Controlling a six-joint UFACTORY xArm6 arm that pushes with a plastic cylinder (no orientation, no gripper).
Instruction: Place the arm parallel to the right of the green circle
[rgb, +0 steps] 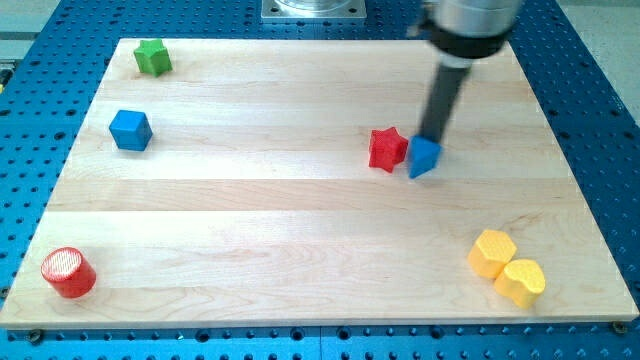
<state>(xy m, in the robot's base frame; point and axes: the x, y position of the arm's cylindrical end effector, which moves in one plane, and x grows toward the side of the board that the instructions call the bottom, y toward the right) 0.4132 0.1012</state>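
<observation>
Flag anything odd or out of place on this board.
No green circle shows; the only green block is a star at the view's top left. My tip sits far off, against the blue triangle beside the red star.

Looks like a robotics lab/test bench: pale wooden board sits on a blue perforated metal base plate w/ regular hole grid, a grey machined mount at the far edge, small coloured plastic blocks scattered on the board as test props.
</observation>
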